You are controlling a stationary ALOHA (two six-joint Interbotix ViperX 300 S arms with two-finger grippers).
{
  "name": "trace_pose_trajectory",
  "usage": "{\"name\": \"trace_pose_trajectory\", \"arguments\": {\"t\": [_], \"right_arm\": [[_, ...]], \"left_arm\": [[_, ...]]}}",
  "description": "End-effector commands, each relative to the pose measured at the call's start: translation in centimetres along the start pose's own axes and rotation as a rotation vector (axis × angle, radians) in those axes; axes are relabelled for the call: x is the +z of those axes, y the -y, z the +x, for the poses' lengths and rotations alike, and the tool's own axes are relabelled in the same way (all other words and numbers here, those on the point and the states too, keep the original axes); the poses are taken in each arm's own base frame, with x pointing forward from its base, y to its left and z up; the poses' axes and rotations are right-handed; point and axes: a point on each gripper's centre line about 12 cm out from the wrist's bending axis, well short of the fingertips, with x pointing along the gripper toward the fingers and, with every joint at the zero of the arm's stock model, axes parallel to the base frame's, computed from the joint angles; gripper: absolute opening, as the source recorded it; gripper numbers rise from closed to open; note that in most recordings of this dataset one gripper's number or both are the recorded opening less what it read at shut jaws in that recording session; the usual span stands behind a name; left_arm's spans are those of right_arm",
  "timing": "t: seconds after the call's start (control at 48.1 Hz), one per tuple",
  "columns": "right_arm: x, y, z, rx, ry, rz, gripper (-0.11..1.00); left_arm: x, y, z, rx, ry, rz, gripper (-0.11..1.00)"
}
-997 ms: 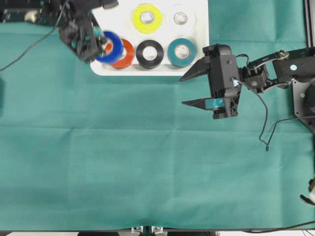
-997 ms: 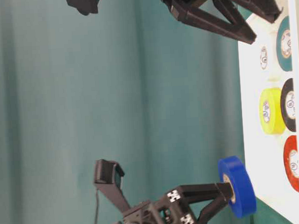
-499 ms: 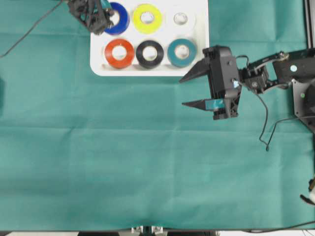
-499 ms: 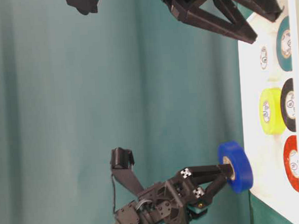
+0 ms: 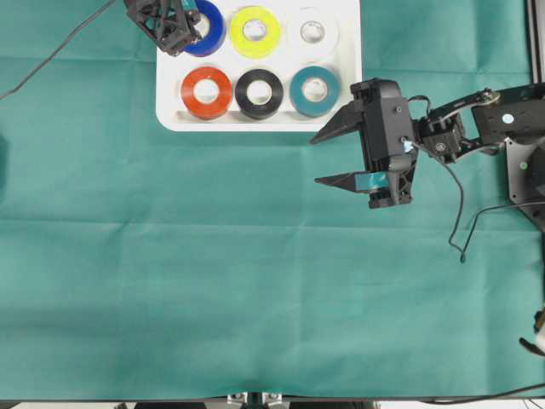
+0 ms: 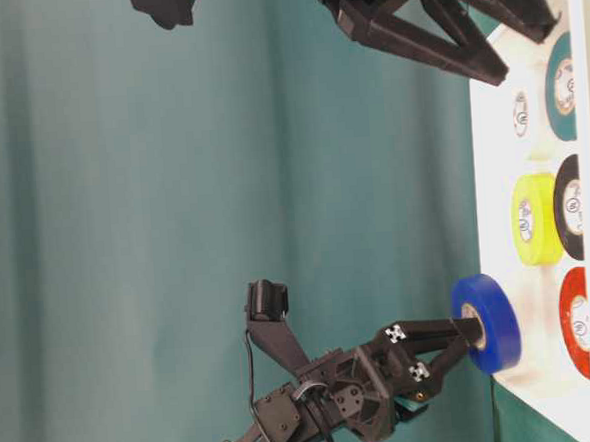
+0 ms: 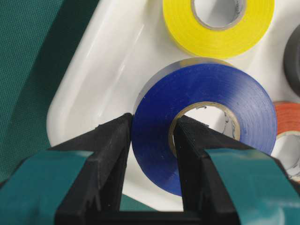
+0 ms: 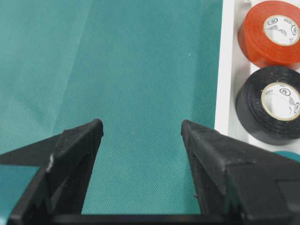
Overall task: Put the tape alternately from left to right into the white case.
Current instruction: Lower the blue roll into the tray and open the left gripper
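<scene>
Over the far-left corner of the white case [image 5: 345, 25], now carries the blue roll [image 5: 207, 25], pinched through its wall by the left tool [image 7: 152, 140], one finger outside and one in the core, having swung away from above the red-orange roll [image 5: 206, 92] and come down close to the tray floor beside the yellow roll [image 5: 255, 31]. Leaves only the release, by the look of it, since black [image 5: 260, 93], teal [image 5: 314, 89] and white [image 5: 312, 32] already lie inside. Beside the case, over the green worktop [image 5: 255, 281], keeps the right tool [image 5: 328, 158] spread wide and empty.
</scene>
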Motion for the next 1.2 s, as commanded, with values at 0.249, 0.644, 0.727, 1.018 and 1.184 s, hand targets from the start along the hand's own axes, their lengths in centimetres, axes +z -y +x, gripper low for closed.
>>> {"name": "trace_pose_trajectory", "arguments": {"t": [0.249,0.644,0.727,1.018,1.184], "right_arm": [[0.79,-0.18,-0.31,0.006,0.029,-0.001,0.73],[0.77,-0.18,-0.28,0.007,0.029,0.001,0.73],[0.8,-0.24,-0.31,0.008,0.03,0.0,0.73],[0.79,-0.22,-0.3,0.007,0.029,0.0,0.73],[0.78,-0.16,-0.31,0.005,0.028,0.001,0.73]], "left_arm": [[1.34,-0.22,-0.76,0.006,0.046,0.018,-0.04],[1.6,-0.24,-1.05,0.008,0.064,0.019,0.42],[1.66,-0.24,-1.17,0.008,0.067,0.018,0.67],[1.21,-0.2,-1.04,0.007,0.056,0.016,0.97],[1.17,0.11,-1.07,0.002,0.054,0.023,0.97]]}}
